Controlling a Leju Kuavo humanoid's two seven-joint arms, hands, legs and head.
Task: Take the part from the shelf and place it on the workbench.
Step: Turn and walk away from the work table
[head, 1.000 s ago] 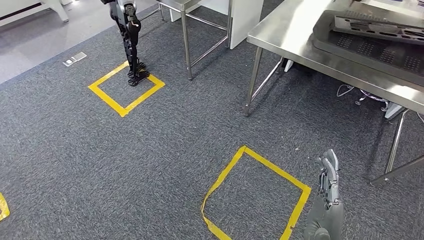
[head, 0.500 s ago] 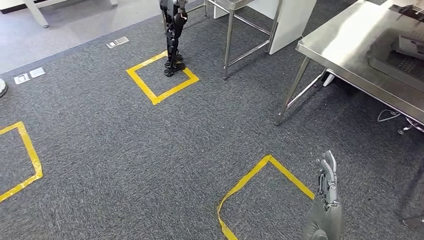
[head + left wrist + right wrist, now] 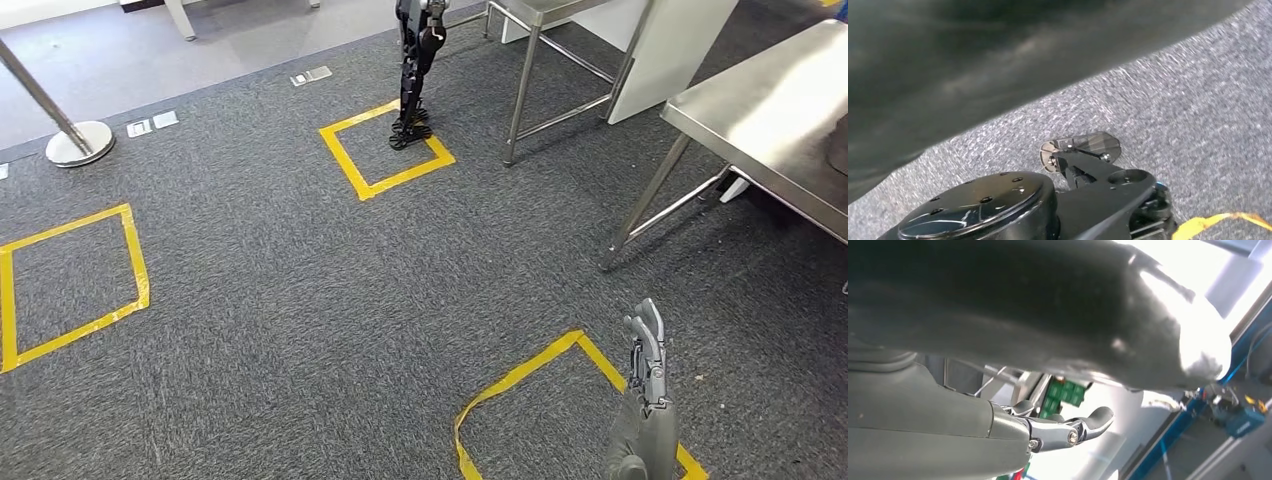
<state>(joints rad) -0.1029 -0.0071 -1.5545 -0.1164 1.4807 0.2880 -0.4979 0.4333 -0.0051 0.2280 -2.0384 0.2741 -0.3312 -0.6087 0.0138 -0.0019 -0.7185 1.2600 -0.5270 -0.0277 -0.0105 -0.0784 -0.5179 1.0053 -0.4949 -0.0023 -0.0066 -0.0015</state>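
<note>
In the head view the floor is grey carpet (image 3: 250, 290), and on it I count three squares of yellow tape: one near the left edge (image 3: 135, 265), one far ahead (image 3: 345, 165), and one close to the robot (image 3: 520, 375), partly cut by the lower edge of the picture. On the far-right side of the far square stand the dark legs of another robot (image 3: 412, 85). There are two steel tables: one at the right (image 3: 760, 120), seen by its top and two legs, and one farther away (image 3: 530, 60) beside a white panel (image 3: 680, 50). One post with a round metal base (image 3: 78, 142) stands at the far left, with small floor plates (image 3: 310, 75) near it. The right hand (image 3: 648, 385) hangs over the right side of the near square, its fingers straight and apart, holding nothing. In the left wrist view I see blurred carpet (image 3: 1198, 100) and one strip of yellow tape (image 3: 1218, 219); how the left hand is, I cannot tell. In the right wrist view silver fingers (image 3: 1073, 432) reach out straight with nothing between them, and some green objects (image 3: 1063, 392) lie behind. Where the part is, I cannot tell.
</note>
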